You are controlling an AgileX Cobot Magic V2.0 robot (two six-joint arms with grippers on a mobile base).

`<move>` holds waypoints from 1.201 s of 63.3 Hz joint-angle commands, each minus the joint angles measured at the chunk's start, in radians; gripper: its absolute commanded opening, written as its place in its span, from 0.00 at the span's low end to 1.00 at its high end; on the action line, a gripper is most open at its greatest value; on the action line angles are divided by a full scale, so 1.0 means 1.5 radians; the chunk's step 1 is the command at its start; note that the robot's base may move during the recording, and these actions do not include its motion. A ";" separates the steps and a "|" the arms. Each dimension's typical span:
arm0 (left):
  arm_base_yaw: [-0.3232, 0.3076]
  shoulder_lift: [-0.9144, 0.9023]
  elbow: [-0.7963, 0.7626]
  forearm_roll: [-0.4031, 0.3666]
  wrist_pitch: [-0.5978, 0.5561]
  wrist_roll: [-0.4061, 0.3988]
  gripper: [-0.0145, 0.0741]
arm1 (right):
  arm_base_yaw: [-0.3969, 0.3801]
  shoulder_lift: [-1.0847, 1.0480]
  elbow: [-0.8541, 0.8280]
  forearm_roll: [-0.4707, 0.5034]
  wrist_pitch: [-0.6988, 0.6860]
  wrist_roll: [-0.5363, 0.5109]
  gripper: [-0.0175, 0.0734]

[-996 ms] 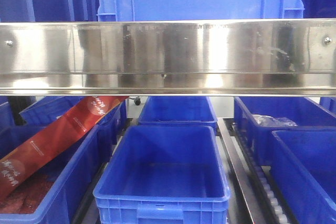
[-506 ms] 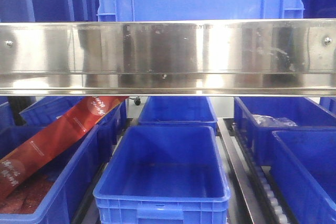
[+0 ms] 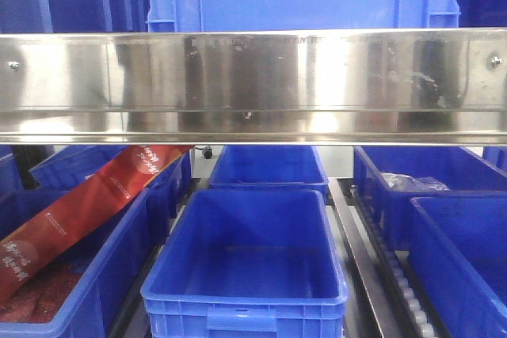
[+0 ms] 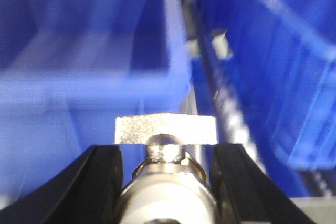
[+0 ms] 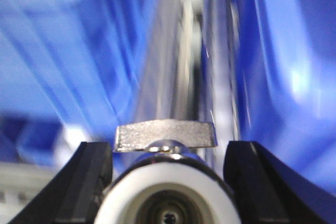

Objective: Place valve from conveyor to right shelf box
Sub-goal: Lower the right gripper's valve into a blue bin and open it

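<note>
In the left wrist view my left gripper (image 4: 166,163) is shut on a silver valve (image 4: 166,129); its flat handle sticks out past the black fingers (image 4: 100,182). It hangs above the gap between two blue boxes. In the right wrist view my right gripper (image 5: 167,161) is shut on a second silver valve (image 5: 166,135) with a white-ringed end. It hangs above a metal rail (image 5: 184,51), with a blue box (image 5: 283,51) to its right. The conveyor is in the front view. Neither gripper shows in the front view.
A steel shelf rail (image 3: 253,85) crosses the front view. Below it stand blue boxes: a middle one (image 3: 245,294), two at right (image 3: 444,219), and one at left holding a red packet (image 3: 87,195). A roller track (image 3: 412,298) runs between the middle and right boxes.
</note>
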 commanded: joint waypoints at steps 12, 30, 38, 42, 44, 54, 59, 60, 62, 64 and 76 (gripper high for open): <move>-0.130 0.173 -0.211 -0.004 -0.027 0.010 0.04 | 0.065 0.086 -0.176 0.011 -0.068 -0.005 0.01; -0.248 0.408 -0.469 -0.004 -0.021 0.010 0.04 | 0.149 0.264 -0.376 0.011 -0.068 -0.005 0.01; -0.275 0.498 -0.562 -0.017 -0.007 0.010 0.04 | 0.172 0.342 -0.440 0.011 -0.076 -0.005 0.01; -0.282 0.532 -0.588 -0.025 -0.007 0.010 0.04 | 0.174 0.372 -0.464 0.011 -0.089 -0.005 0.01; -0.285 0.549 -0.599 -0.026 -0.010 0.010 0.04 | 0.175 0.387 -0.475 0.011 -0.090 -0.005 0.01; -0.288 0.602 -0.617 -0.028 0.003 0.010 0.04 | 0.175 0.438 -0.495 0.011 -0.091 -0.005 0.01; -0.288 0.610 -0.617 -0.028 0.009 0.010 0.04 | 0.175 0.453 -0.495 0.011 -0.089 -0.005 0.06; -0.288 0.611 -0.615 -0.025 0.008 0.010 0.05 | 0.175 0.458 -0.495 0.011 -0.089 -0.005 0.08; -0.288 0.611 -0.615 -0.026 0.004 0.010 0.08 | 0.175 0.462 -0.495 0.011 -0.089 -0.005 0.14; -0.288 0.615 -0.615 -0.025 -0.001 0.010 0.12 | 0.175 0.467 -0.495 0.011 -0.089 -0.005 0.22; -0.288 0.631 -0.615 -0.025 0.000 0.010 0.52 | 0.175 0.482 -0.495 0.012 -0.090 -0.005 0.58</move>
